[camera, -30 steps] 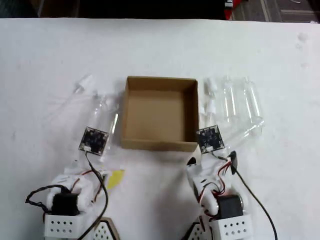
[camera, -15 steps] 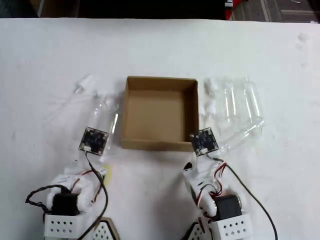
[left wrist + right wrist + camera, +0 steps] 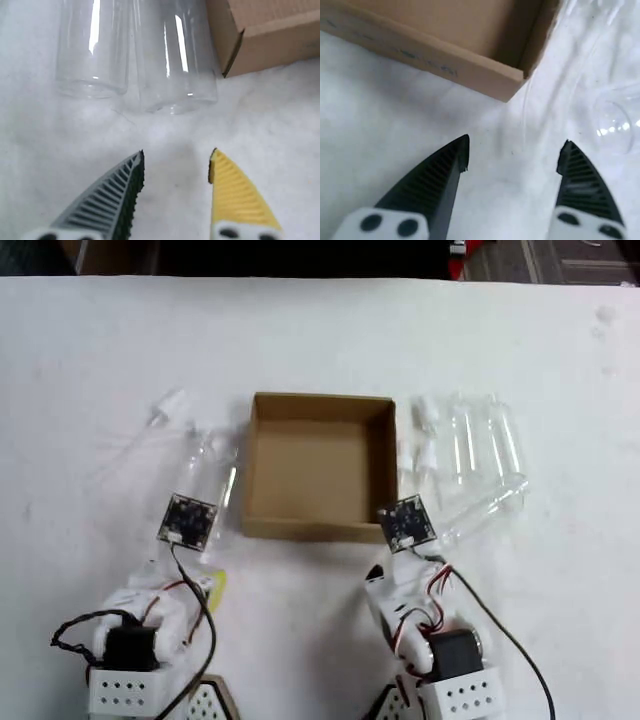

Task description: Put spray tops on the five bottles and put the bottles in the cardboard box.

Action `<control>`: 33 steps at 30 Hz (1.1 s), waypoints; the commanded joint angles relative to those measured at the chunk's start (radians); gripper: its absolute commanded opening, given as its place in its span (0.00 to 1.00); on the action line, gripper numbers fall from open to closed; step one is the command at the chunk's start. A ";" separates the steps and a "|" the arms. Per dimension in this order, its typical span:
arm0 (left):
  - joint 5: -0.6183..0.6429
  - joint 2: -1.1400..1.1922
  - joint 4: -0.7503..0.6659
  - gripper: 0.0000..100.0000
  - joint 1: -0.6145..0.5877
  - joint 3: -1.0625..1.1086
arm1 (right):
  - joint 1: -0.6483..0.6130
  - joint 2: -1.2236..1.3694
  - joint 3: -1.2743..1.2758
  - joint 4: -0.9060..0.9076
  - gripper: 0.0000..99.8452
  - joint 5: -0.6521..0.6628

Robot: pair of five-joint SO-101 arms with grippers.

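White table (image 3: 90, 350): bottle (image 3: 485, 505) diagonal, beside box (image 3: 310, 528)

White counter (image 3: 320, 340): spans the full width of the high view and has a matte surface. Small faint smudge (image 3: 603, 313): near the counter's far right corner. Beyond the far edge: dark background, small red item (image 3: 457, 249), grey patterned floor (image 3: 570, 260).
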 commanded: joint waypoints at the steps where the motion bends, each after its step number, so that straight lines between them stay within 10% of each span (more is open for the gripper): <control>1: -0.006 -0.010 0.003 0.16 -0.007 -0.002 | -0.002 -0.001 0.008 -0.005 0.17 0.006; 4: -0.006 -0.010 0.003 0.04 -0.007 -0.002 | -0.007 -0.001 0.008 -0.010 0.00 0.006; 12: -0.011 -0.010 0.002 0.09 -0.007 -0.002 | -0.005 -0.001 0.008 -0.038 0.16 0.006; 18: -0.012 -0.010 0.003 0.06 -0.002 -0.002 | -0.010 -0.001 0.008 -0.021 0.01 0.005; 33: -0.006 -0.010 0.002 0.03 -0.007 -0.002 | -0.008 -0.001 0.008 -0.053 0.02 0.005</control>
